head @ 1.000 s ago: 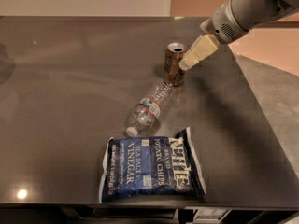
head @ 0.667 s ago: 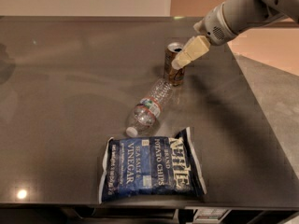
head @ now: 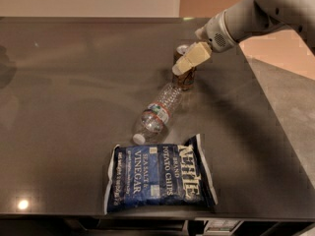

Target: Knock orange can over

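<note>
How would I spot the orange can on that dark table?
On the dark table, look past the blue chip bag and the clear bottle lying on its side. At the bottle's far end stands the orange can, partly behind the cream tool; it alone is upright, brownish metal.

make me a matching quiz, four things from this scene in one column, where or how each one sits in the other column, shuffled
Things
1. orange can
2. water bottle
3. chip bag
4. end effector

Places or states
a. lying flat, near the front edge of the table
b. standing upright
c. lying on its side, cap pointing toward the chip bag
d. reaching in from the right, at the upper part of the can

Pairs: 1-b, 2-c, 3-a, 4-d
</note>
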You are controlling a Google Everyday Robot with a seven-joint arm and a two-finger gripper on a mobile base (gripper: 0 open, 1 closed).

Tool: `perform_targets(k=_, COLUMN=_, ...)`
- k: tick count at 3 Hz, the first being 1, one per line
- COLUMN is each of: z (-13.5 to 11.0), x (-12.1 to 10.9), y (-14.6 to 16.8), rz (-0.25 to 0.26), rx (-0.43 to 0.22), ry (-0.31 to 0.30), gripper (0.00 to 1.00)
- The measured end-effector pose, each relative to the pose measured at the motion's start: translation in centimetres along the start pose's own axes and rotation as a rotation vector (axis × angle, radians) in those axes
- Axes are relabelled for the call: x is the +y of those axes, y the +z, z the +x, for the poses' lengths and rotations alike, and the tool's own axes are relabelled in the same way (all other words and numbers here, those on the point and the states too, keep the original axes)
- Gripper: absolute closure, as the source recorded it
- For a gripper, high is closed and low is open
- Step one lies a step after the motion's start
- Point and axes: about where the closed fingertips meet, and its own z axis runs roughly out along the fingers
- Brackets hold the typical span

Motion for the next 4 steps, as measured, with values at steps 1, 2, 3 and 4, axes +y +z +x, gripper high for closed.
perform_targets(k=1, z=0.4, x=0.1, y=0.5, rz=-0.017, rx=-0.008, ry=0.010, gripper=0.10)
perform_targets(k=2, z=1.0, x=0.3, y=0.5, rz=-0.030, rx=-0.022, ry=0.021, gripper=0.27)
perform_targets(k=3, z=1.4, x=0.3, y=0.5, rz=-0.043, rx=-0.033, ry=0.030, gripper=0.51)
perform_targets(k=4, z=1.3, x=0.2, y=0.2, rz=-0.049, rx=-0.044, ry=0.028, gripper=0.74)
